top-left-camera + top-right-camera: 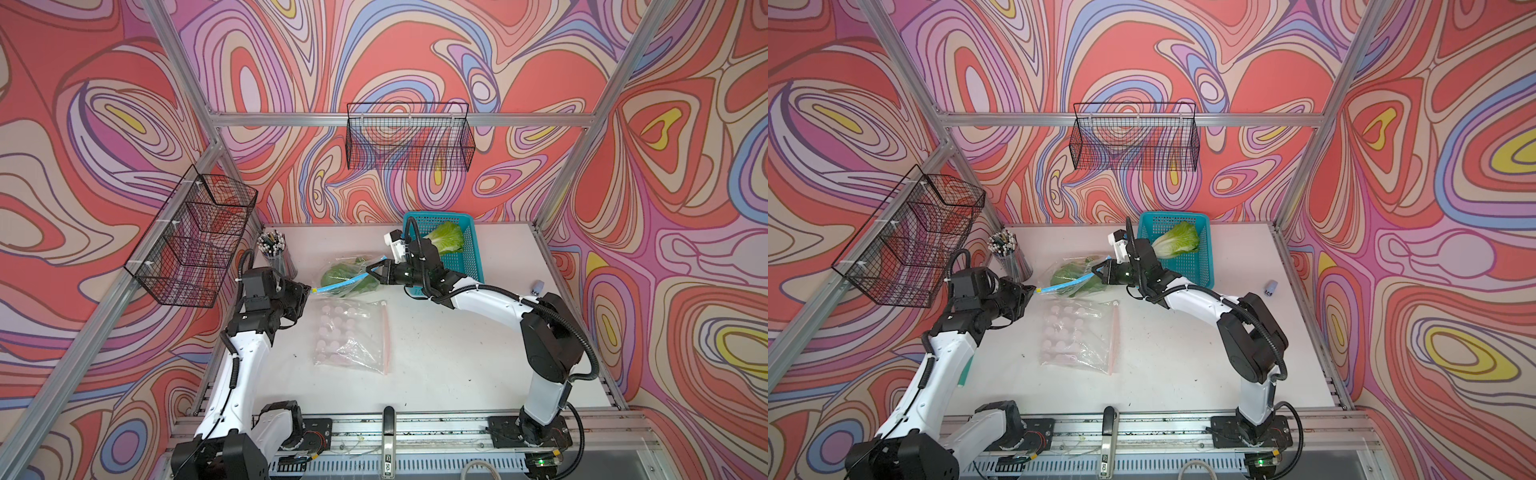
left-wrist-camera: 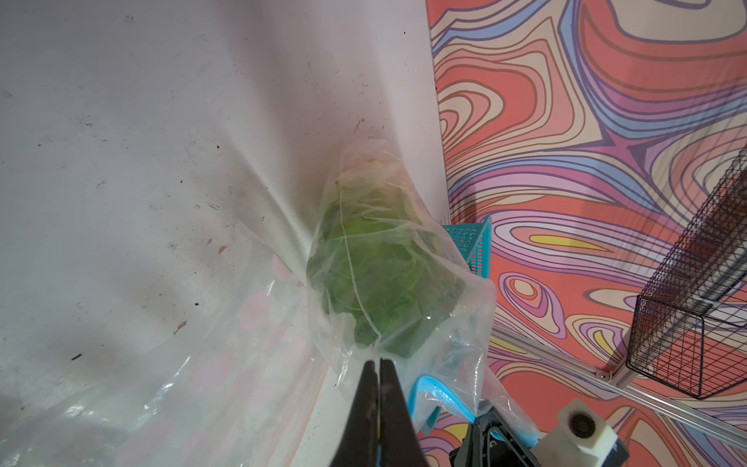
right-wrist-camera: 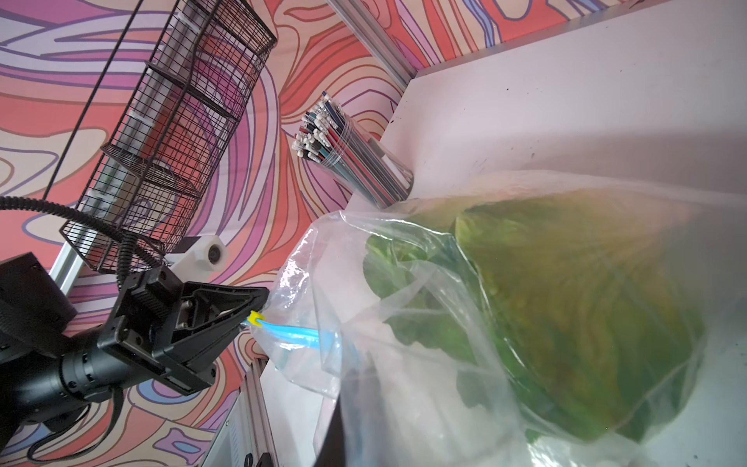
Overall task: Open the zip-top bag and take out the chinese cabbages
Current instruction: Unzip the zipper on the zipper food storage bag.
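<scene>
The zip-top bag (image 1: 347, 276) is clear with a blue zip strip (image 1: 340, 284) and hangs stretched between my two grippers above the back of the table. Green chinese cabbages (image 2: 380, 283) show through its film, and also in the right wrist view (image 3: 566, 303). My left gripper (image 1: 309, 289) is shut on the strip's left end, by a yellow tab (image 3: 254, 318). In the left wrist view its fingers (image 2: 379, 364) are pressed together on bag film. My right gripper (image 1: 369, 270) is shut on the bag's right end, its fingers veiled by film (image 3: 364, 364). Another cabbage (image 1: 446, 239) lies in the basket.
A teal basket (image 1: 471, 262) stands at the back right. A second clear bag (image 1: 353, 336) with pink round pieces lies mid-table. A cup of pens (image 1: 276, 253) is at the back left. Black wire baskets (image 1: 195, 237) (image 1: 409, 137) hang on the walls. A small grey object (image 1: 539, 286) sits at the right edge.
</scene>
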You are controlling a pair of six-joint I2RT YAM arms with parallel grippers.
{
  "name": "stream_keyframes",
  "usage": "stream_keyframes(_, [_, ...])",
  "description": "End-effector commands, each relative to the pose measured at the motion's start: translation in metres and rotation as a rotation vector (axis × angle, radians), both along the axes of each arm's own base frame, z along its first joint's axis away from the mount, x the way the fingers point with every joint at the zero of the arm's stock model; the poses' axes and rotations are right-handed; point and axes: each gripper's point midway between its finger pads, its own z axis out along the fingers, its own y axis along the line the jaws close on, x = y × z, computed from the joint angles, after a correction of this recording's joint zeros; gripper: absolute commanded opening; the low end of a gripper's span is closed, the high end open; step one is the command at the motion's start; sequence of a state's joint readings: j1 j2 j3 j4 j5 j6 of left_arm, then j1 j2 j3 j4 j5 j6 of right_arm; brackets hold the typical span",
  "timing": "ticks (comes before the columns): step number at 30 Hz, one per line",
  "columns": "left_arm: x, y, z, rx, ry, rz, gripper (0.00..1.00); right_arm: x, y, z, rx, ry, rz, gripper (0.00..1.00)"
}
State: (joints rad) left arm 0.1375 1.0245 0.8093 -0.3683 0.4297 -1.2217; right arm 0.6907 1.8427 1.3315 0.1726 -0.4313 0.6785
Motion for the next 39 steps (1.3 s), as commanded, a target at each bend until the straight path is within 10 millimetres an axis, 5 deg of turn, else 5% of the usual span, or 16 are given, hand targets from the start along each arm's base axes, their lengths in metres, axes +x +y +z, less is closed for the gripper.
stream_keyframes(1, [0.002, 0.003, 0.011, 0.009, -0.057, 0.015, 0.00, -0.004, -0.005, 0.027, -0.029, -0.072, -0.006, 0.00])
stream_keyframes(2, [0.002, 0.004, 0.013, 0.018, -0.065, 0.015, 0.00, -0.003, -0.008, 0.031, -0.049, -0.090, -0.011, 0.01])
stream_keyframes(8, [0.005, 0.006, 0.021, 0.072, -0.113, -0.005, 0.00, -0.001, -0.026, 0.054, -0.190, -0.189, -0.043, 0.46])
stream_keyframes(12, [0.009, 0.005, 0.023, 0.088, -0.138, -0.030, 0.00, 0.002, -0.037, 0.055, -0.302, -0.223, -0.062, 0.58])
stream_keyframes(26, [0.018, 0.002, 0.042, 0.148, -0.248, -0.085, 0.00, -0.011, -0.044, 0.065, -0.651, -0.418, -0.040, 0.65])
stream_keyframes(39, [0.025, 0.000, 0.040, 0.161, -0.257, -0.112, 0.00, -0.051, 0.002, 0.125, -0.465, -0.664, 0.136, 0.65])
